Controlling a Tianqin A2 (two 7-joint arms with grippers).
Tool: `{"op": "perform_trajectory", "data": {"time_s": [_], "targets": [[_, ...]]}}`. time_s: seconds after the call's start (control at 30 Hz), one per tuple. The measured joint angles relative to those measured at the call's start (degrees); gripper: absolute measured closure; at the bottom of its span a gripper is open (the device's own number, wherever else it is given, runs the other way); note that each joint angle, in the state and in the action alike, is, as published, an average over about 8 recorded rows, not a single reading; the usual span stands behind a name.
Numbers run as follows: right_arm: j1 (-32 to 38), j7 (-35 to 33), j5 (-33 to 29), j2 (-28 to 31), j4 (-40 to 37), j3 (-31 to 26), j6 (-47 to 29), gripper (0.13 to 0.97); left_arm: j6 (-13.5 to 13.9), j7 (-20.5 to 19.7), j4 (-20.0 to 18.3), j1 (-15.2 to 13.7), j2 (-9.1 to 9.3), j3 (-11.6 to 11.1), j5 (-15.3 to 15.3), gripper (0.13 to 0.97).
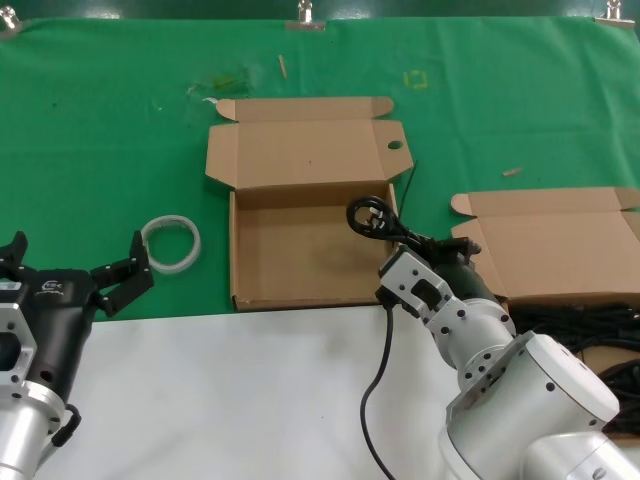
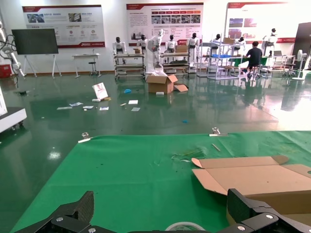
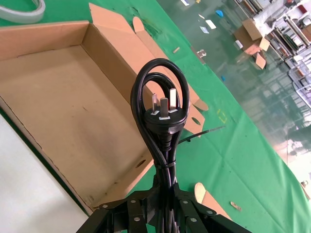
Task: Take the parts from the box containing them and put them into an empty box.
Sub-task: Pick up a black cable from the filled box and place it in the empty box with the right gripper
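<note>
Black power cord (image 3: pixel 163 121), tail cut off below, clenched in right gripper (image 3: pixel 163 206) beside empty box (image 1: pixel 262 262)'s right wall; left gripper (image 1: pixel 75 275) released.

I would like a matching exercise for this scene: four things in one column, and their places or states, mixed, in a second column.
Things:
1. cord
2. white ring
3. box with oval hole
4. left hand

States:
A. open, holding nothing
B. lying on the green cloth
C. held in the right hand
D. lid open, nothing inside

Pairs: 1-C, 2-B, 3-D, 4-A
</note>
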Motion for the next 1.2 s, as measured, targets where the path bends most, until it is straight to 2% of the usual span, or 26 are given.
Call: {"op": "perform_trajectory", "data": {"time_s": [0.43, 0.83, 1.2], "targets": [[0.6, 0.6, 0.0, 0.0, 0.4, -1.3, -0.4, 0.920, 0.0, 0.0, 0.0, 0.0, 0.00, 0.0, 0.0, 0.132], [-0.5, -3.0, 0.0, 0.0, -0.1, 1.5, -0.2, 0.920, 0.0, 0.0, 0.0, 0.0, 0.00, 0.0, 0.0, 0.132], [-0.6, -3.5, 0.0, 0.0, -0.1, 1.9, -0.2, 0.910, 0.0, 0.0, 0.0, 0.0, 0.00, 0.0, 0.0, 0.132]]}}
